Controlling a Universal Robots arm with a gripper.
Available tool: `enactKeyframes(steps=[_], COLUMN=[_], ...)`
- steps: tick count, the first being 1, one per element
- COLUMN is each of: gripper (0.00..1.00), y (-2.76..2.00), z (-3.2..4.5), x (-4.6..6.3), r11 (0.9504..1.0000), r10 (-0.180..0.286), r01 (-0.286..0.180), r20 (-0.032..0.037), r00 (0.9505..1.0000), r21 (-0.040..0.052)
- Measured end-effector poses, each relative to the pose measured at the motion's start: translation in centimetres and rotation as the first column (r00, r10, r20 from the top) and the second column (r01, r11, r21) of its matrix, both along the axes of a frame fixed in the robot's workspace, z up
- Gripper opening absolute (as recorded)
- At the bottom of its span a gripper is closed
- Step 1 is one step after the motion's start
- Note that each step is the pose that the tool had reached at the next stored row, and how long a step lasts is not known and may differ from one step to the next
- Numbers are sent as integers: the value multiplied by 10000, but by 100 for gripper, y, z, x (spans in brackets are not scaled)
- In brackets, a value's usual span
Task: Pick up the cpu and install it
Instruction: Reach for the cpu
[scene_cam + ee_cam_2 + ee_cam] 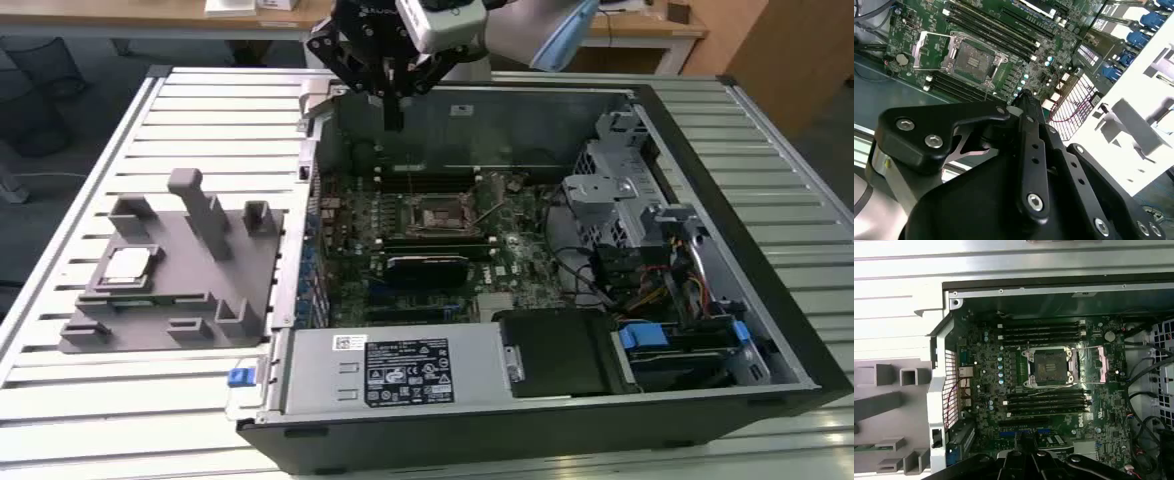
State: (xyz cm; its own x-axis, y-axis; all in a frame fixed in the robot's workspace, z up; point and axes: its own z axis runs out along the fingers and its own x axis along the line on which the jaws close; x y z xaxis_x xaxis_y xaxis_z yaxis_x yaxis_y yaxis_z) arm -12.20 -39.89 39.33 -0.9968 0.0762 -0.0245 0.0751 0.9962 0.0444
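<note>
The cpu (127, 265), a small silvery square chip, lies flat on the grey fixture tray (174, 300) at the exterior view's left, outside the computer case. My gripper (394, 122) hangs above the far wall of the open case, well away from the cpu, shut with nothing in it. In the second wrist view its black fingers (1026, 100) meet in a point over the motherboard. The silvery socket frame (434, 215) sits in the middle of the board, and both wrist views show it open and empty (971, 60) (1049, 367), with its metal lid swung aside.
The open case (747, 330) lies on a white slatted table (80, 390). Inside are memory slots (1044, 332), a drive cage (614, 190), cables (654, 290) and a power supply (400, 365). Upright grey posts (200, 205) rise from the fixture tray.
</note>
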Motion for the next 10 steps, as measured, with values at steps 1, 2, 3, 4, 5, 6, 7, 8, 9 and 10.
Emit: enactKeyframes(steps=[1, 2, 3, 4, 5, 6, 7, 8, 9, 10], gripper=[11, 11, 11, 11, 11, 11, 11, 11, 11, 11], y=[0, 0, 0, 0, 1, 0, 0, 0, 0, 0], z=[0, 0, 0, 0, 0, 1, 0, 0, 0, 0], x=[0, 0, 0, -1, -3, -8, -13, -18, -24, -32], r11=[10000, 10000, 10000, 10000, 10000, 10000, 10000, 10000, 10000, 10000], r10=[0, 0, 0, 0, 0, -1, -1, 0, 0, 0], r01=[0, 0, 0, 0, 0, 1, 1, 0, 0, 0], r20=[0, 0, 0, 0, 0, -1, 0, 0, 0, 0], r00=[10000, 10000, 10000, 10000, 10000, 10000, 10000, 10000, 10000, 10000], r21=[0, 0, 0, 0, 0, -1, -1, -1, 0, 0])
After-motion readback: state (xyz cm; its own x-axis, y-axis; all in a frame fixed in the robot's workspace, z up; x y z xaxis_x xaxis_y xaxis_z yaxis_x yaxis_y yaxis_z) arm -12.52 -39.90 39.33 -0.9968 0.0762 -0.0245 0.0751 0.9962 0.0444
